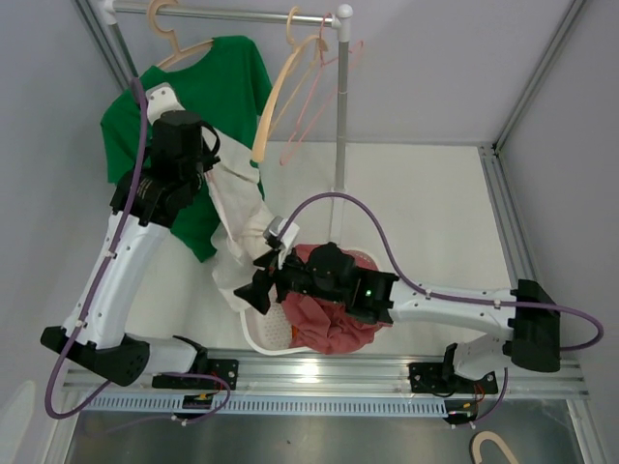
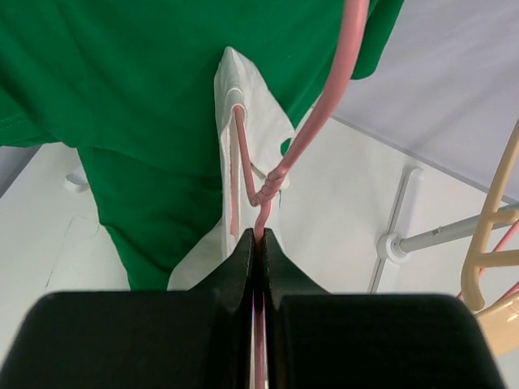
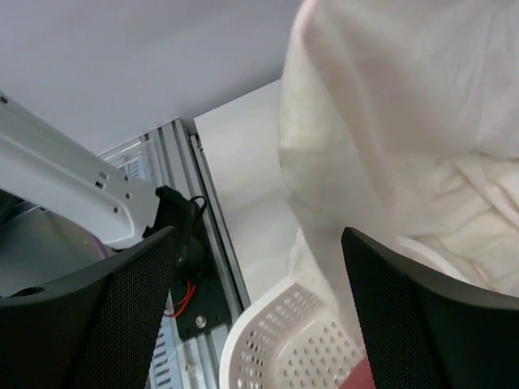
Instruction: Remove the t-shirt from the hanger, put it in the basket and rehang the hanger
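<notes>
Cream t-shirt (image 1: 237, 208) not yet off
Pink hanger (image 2: 328, 101) is clamped by the left gripper (image 2: 258, 239); the right gripper (image 3: 259, 304) is spread wide, nothing held.

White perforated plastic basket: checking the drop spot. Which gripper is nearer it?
Right. The right gripper is open just above the rim of the white perforated basket, beside the white t-shirt; the left gripper is farther back, shut on the pink wire hanger.

We read no text, no label, no brand, no number, no sign — nothing legible in any view.
</notes>
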`<act>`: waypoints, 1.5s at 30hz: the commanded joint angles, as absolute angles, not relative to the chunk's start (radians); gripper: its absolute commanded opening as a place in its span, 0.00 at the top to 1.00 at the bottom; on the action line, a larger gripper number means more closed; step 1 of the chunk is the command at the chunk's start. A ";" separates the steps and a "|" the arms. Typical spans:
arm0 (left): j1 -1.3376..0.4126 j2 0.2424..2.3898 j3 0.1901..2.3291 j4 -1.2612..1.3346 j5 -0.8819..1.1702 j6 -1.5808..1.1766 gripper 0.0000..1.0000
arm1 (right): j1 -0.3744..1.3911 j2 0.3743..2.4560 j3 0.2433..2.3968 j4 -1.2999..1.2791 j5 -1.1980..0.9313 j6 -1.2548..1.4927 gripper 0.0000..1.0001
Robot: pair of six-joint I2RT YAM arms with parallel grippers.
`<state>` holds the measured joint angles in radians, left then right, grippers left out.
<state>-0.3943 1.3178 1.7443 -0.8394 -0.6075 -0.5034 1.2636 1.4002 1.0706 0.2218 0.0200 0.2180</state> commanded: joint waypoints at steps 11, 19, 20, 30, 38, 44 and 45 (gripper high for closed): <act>-0.419 1.149 1.603 -0.752 -0.624 -0.502 0.99 | 1.282 1.627 1.258 0.405 0.130 0.152 0.75; -0.419 1.158 1.621 -0.750 -0.588 -0.508 0.99 | 1.305 1.628 1.233 0.402 0.147 0.167 1.00; -0.419 1.158 1.621 -0.744 -0.581 -0.506 0.99 | 1.307 1.625 1.230 0.400 0.144 0.170 1.00; -0.367 1.324 1.773 -0.739 -0.566 -0.506 0.99 | 1.434 1.438 1.122 0.278 0.199 0.247 1.00; -0.350 1.569 2.140 -0.825 -0.568 -0.469 0.99 | 1.545 1.263 0.976 0.146 0.311 0.351 1.00; -0.336 1.677 2.344 -0.943 -0.445 -0.483 0.99 | 1.533 1.227 0.903 0.110 0.356 0.374 1.00; -0.339 1.663 2.326 -0.946 -0.430 -0.489 0.99 | 1.511 1.233 0.911 0.112 0.348 0.367 1.00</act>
<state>-0.3611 1.6817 2.2677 -1.0088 -0.4763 -0.4889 1.5085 1.2331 0.9176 0.1638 0.3798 0.3344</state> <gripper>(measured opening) 0.015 0.023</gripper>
